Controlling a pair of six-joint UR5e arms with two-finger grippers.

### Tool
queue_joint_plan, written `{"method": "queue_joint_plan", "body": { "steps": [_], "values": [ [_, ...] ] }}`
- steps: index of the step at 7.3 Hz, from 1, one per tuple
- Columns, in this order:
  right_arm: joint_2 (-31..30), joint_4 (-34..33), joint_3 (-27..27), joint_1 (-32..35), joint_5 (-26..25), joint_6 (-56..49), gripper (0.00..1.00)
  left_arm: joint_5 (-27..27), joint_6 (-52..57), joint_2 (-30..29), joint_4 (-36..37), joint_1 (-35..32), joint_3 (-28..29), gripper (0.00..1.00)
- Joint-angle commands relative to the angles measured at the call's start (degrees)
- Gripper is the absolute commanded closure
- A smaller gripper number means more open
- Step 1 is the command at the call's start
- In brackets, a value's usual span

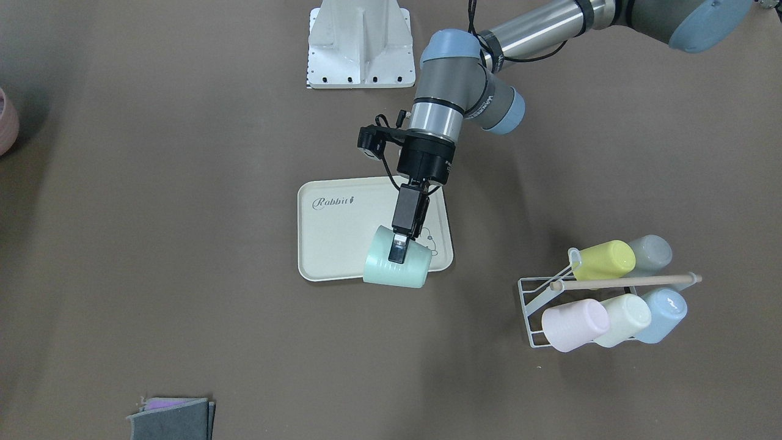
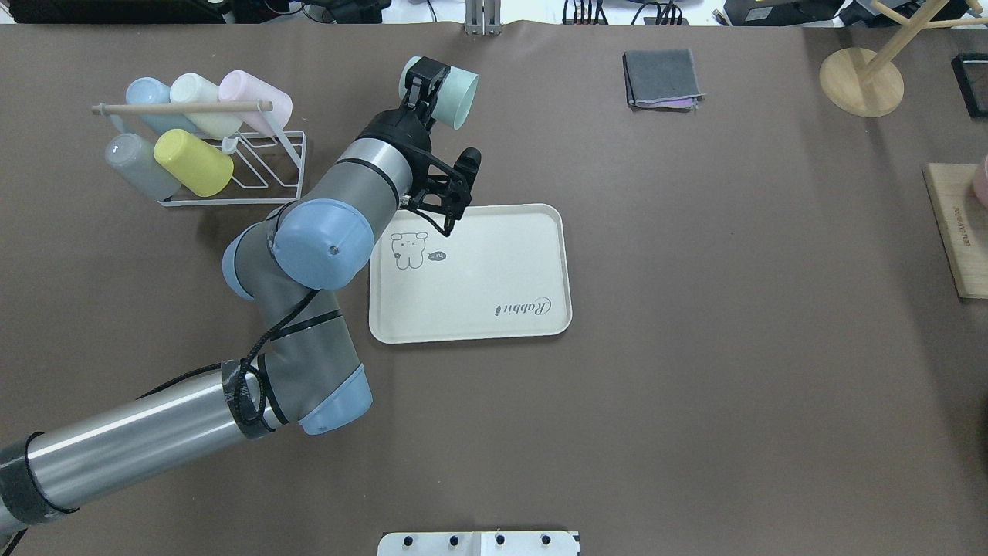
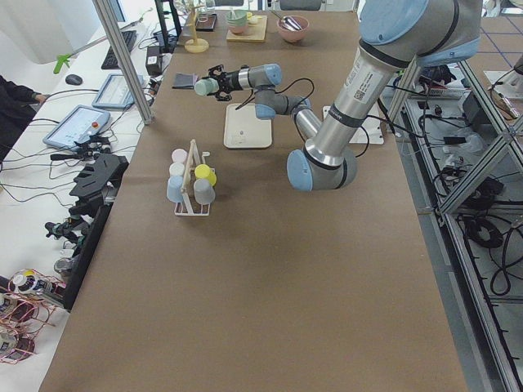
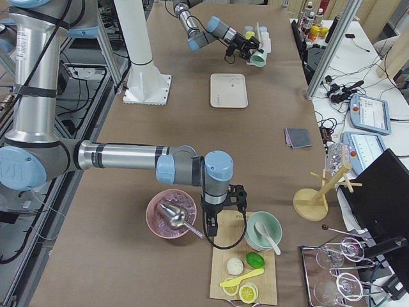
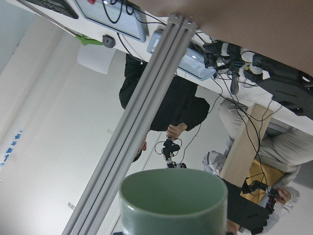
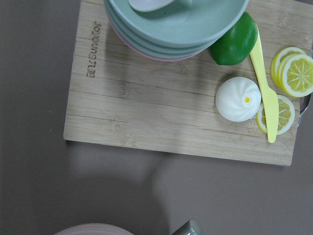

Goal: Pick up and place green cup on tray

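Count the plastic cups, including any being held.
6. On the wire rack: yellow cup, grey cup, pink cup, cream cup, blue cup. The green cup is held aloft, tilted, by the left end effector. None seems hidden.

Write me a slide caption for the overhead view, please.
Left hand holds small mint-green plastic cup sideways aloft, not yet on cream rectangular tray.

tray (image 2: 478,262) floor open, cup rack (image 2: 185,107) well apart
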Motion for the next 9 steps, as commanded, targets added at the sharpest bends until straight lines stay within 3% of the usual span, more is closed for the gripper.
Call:
{"method": "queue_joint_plan", "body": {
  "steps": [1, 3, 4, 5, 6, 9],
  "values": [
    [0.00, 0.00, -0.21, 0.00, 0.00, 0.00, 0.00, -11.22, -28.44, -1.06, -5.32, 0.28, 2.13, 0.85],
    [0.00, 0.00, -0.48, 0.00, 0.09, 0.00, 0.00, -17.33, -43.59, -0.89, -19.97, 1.15, 8.27, 0.85],
    [0.00, 0.00, -0.57, 0.00, 0.00, 0.00, 0.00, -23.09, -52.19, -0.89, -23.35, 1.60, 9.17, 0.85],
    [0.00, 0.00, -0.65, 0.00, 0.09, 0.00, 0.00, -27.59, -57.15, -0.97, -28.95, 1.60, 10.31, 0.90],
    [0.00, 0.00, -0.65, 0.00, 0.09, 0.00, 0.00, -28.33, -57.90, -1.06, -33.18, 2.03, 13.10, 0.91],
    [0.09, 0.00, -0.65, 0.00, 0.09, 0.00, 0.00, -30.18, -58.69, -0.54, -34.10, 4.14, 17.07, 0.91]
  ]
}}
